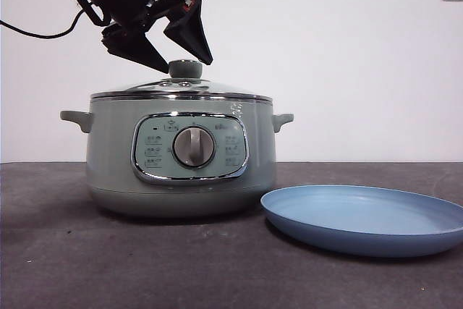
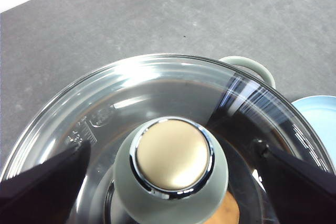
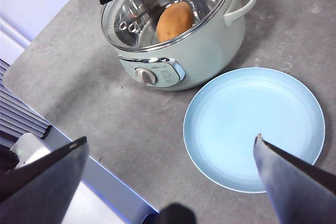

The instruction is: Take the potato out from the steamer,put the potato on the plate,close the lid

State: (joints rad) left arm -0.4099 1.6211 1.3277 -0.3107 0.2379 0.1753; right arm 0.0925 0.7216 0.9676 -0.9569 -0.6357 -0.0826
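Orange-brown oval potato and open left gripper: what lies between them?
The domed glass lid with its pale green knob, shown in the left wrist view over the potato, under the left gripper.

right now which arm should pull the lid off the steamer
Left. Its gripper hangs open just above the lid's knob, jaws either side. The right gripper is open too, but high over the plate, away from the steamer.

1. Steamer [image 1: 181, 157] control panel [image 1: 189, 147]: small printed labels and icons ring the dial [image 1: 194, 147]; all too small to read.
2. Lid [image 2: 157, 98] glass: a faint embossed mark with a scale-like row of ticks near the rim; characters not legible.
3. No other text, brand or number readable in any view.
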